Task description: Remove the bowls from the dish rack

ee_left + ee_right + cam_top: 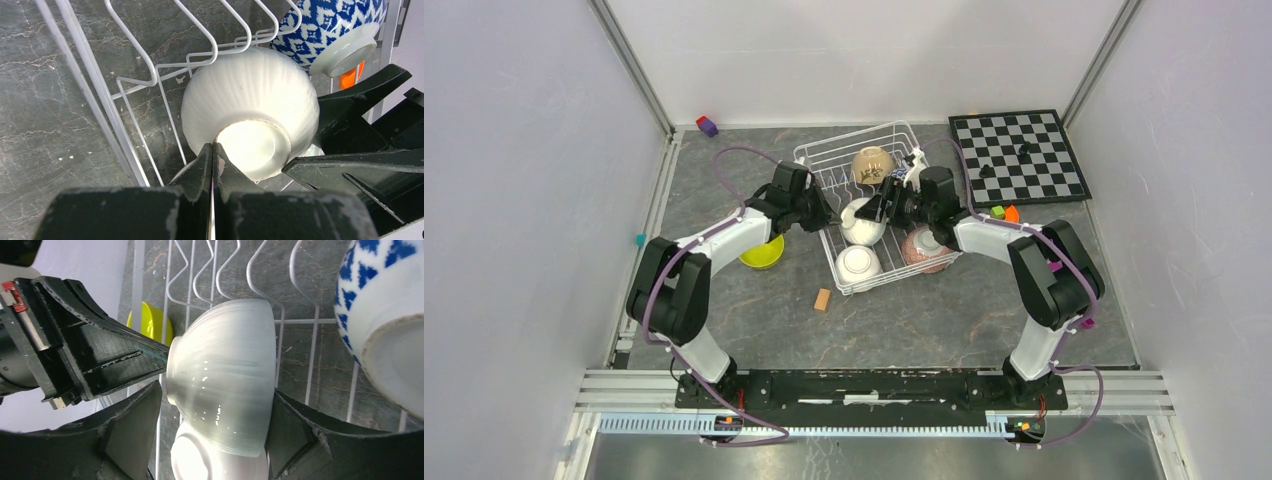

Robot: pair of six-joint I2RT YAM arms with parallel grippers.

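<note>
The white wire dish rack [816, 158] holds a beige bowl [871, 163], a blue-and-white bowl [335, 25], a pink speckled bowl [924, 248] and two white bowls. One white bowl [859, 265] lies foot up. The other white bowl [222, 385] lies on its side against the tines. My right gripper [215, 430] is open and straddles that bowl; one pad is at its rim, and a small gap shows at the foot. My left gripper [212, 147] is shut, with its tips against the bowl's foot. A lime-green bowl [762, 252] sits on the table left of the rack.
A chessboard [1019, 155] lies at the back right, with green and orange blocks [1005, 212] near its front corner. A small wooden block [823, 299] lies in front of the rack. A purple and red block [707, 125] sits by the back wall.
</note>
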